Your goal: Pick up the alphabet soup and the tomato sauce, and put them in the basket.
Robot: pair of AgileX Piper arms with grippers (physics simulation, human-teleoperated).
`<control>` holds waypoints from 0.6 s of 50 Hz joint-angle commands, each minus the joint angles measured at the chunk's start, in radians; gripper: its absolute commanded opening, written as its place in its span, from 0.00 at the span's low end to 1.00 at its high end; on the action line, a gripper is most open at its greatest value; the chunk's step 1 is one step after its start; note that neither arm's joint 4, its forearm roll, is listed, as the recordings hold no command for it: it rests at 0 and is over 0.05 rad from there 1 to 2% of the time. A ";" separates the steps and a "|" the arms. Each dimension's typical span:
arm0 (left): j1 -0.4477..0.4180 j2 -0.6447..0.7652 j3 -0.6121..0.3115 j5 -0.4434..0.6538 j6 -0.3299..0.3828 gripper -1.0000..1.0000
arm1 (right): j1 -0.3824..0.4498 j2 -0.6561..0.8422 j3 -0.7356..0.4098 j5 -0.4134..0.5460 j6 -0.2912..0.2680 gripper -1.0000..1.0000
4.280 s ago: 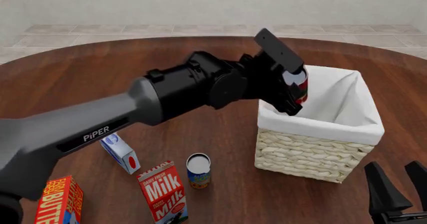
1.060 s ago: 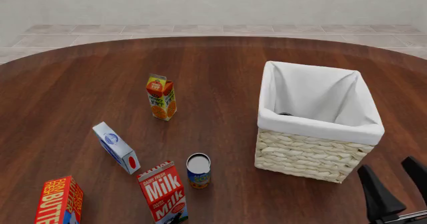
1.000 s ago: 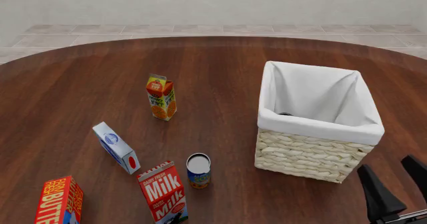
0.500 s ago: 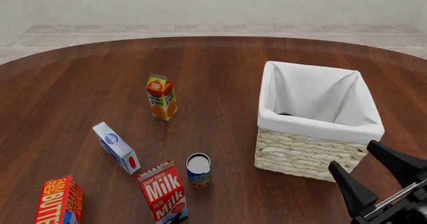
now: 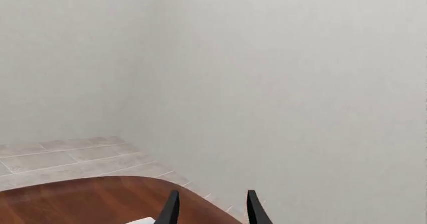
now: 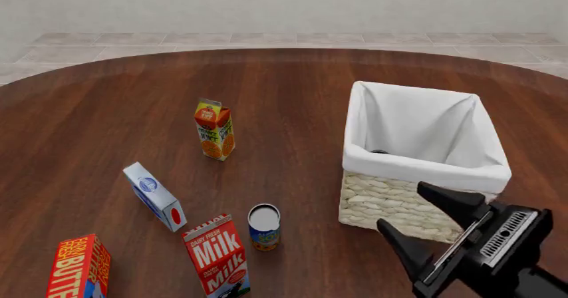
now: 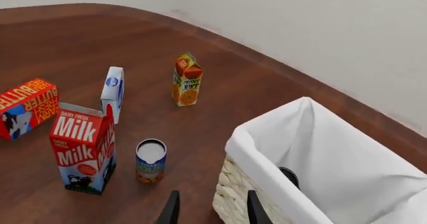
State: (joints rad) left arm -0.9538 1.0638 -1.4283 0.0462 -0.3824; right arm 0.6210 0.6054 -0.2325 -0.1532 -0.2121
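Observation:
The alphabet soup (image 6: 263, 227) (image 7: 151, 160), a short can with a blue and orange label and a pale top, stands upright on the table left of the basket (image 6: 426, 168) (image 7: 261, 154). Of the tomato sauce (image 6: 380, 151) (image 7: 289, 176) only a dark rounded bit shows, low inside the basket against the white lining. My right gripper (image 6: 401, 207) (image 7: 212, 193) hangs open and holds nothing, just in front of the basket's near wall and to the right of the soup can. My left gripper (image 5: 211, 194) is open and holds nothing, facing a bare wall; it is out of the front view.
A milk carton (image 6: 215, 255) stands close to the soup can's left. A small white and blue carton (image 6: 155, 196) leans further left, a red butter box (image 6: 78, 268) sits at the near left, and an orange juice carton (image 6: 214, 129) stands farther back.
My right gripper has risen from the near right corner and swung left, up to the basket's near wall. The left arm, earlier over the basket with the red can, has left the front view.

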 commanded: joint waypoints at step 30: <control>0.008 -0.005 0.017 -0.023 -0.023 1.00 | 0.173 0.456 -0.079 -0.233 0.011 1.00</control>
State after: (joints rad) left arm -0.9469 1.0586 -1.4130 0.0266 -0.4012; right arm 0.7682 0.9675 -0.2900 -0.3480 -0.2058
